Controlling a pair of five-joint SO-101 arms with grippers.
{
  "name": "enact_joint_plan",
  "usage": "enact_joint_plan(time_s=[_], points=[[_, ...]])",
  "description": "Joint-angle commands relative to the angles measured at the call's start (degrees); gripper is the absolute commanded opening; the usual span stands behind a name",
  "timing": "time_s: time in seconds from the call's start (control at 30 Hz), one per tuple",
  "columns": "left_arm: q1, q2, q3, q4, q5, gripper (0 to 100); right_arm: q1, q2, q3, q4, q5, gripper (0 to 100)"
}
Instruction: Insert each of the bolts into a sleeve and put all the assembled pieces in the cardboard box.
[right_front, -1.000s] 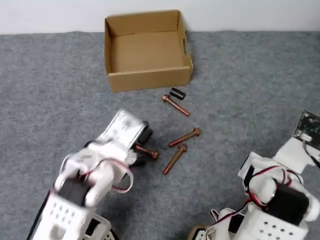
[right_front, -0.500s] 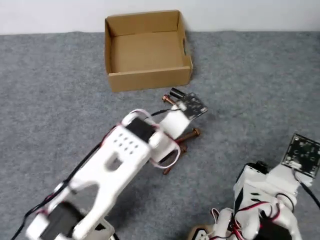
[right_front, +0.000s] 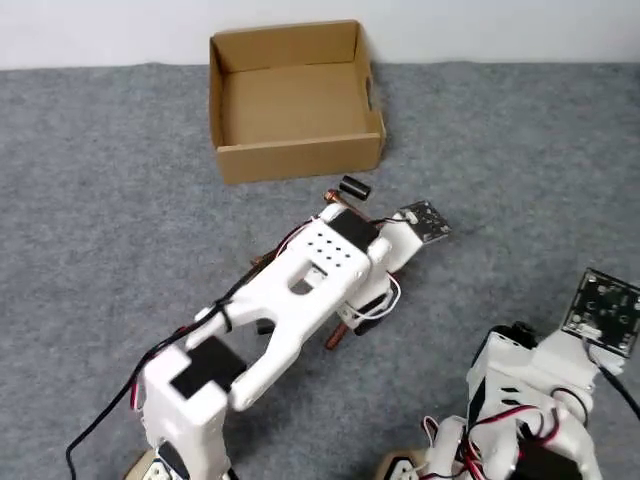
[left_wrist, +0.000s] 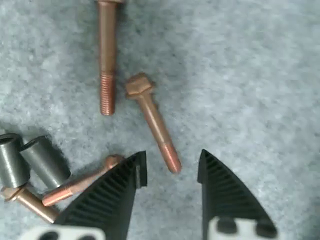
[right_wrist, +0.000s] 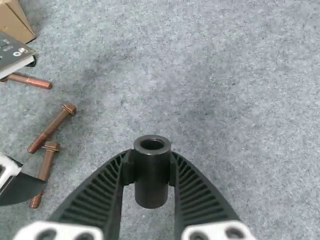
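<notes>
High view: cardboard box (right_front: 295, 100), open-topped, bare floor showing; one black sleeve (right_front: 354, 187) on the carpet (right_front: 520, 150) near its front wall. Left wrist view: left gripper (left_wrist: 172, 155), jaws parted, holding nothing, above a copper bolt (left_wrist: 152, 120); second bolt (left_wrist: 106, 55) just beside it; two dark sleeves (left_wrist: 46, 161) nearby. Right wrist view: right gripper (right_wrist: 151, 159) clamped on an upright sleeve (right_wrist: 151, 175); circuit board (right_wrist: 12, 50), print unreadable.

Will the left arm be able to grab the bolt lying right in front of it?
Probably yes. The left end effector is open, and the bolt lies bare on the carpet with its threaded tip pointing into the gap. Nothing covers it.
</notes>
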Motion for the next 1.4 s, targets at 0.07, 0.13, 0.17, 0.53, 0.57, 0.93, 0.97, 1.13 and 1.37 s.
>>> enact_joint_plan(time_s=[0.07, 0.13, 0.17, 0.53, 0.57, 0.93, 0.97, 1.13, 1.37], points=[[-2.2, 6.0, -6.4, -3.0, 1.4, 18, 0.7, -0.3, -0.4, -1.1, 0.7, 0.9], [-2.2, 8.4, -8.4, -3.5, 1.4, 18, 0.6, -0.1, -0.4, -1.2, 0.7, 0.9], [-2.1, 9.6, -9.7, -3.5, 1.5, 18, 0.6, -0.1, -0.4, -1.2, 0.7, 0.9], [-1.8, 25.9, -23.5, 2.5, 1.6, 18, 0.6, 0.0, -0.4, -1.2, 0.7, 0.9], [-1.8, 27.5, -25.6, 4.5, 1.6, 17, 0.6, -0.2, -0.4, -1.3, 0.7, 0.9], [-1.8, 27.1, -39.3, 15.0, 3.6, 0, 0.5, -0.5, -0.4, -1.3, 0.4, 0.9], [-1.8, 24.6, -38.5, 14.9, 4.4, 0, 0.5, -0.5, -0.4, -1.3, 0.4, 0.9], [-1.6, 9.5, -31.6, 14.9, 9.3, 0, 0.5, -0.5, -0.5, 0.4, 0.3, 0.9], [-4.1, -12.0, -12.6, 14.9, 19.5, 0, 0.1, -0.5, -4.0, 4.6, 0.7, 0.8]])
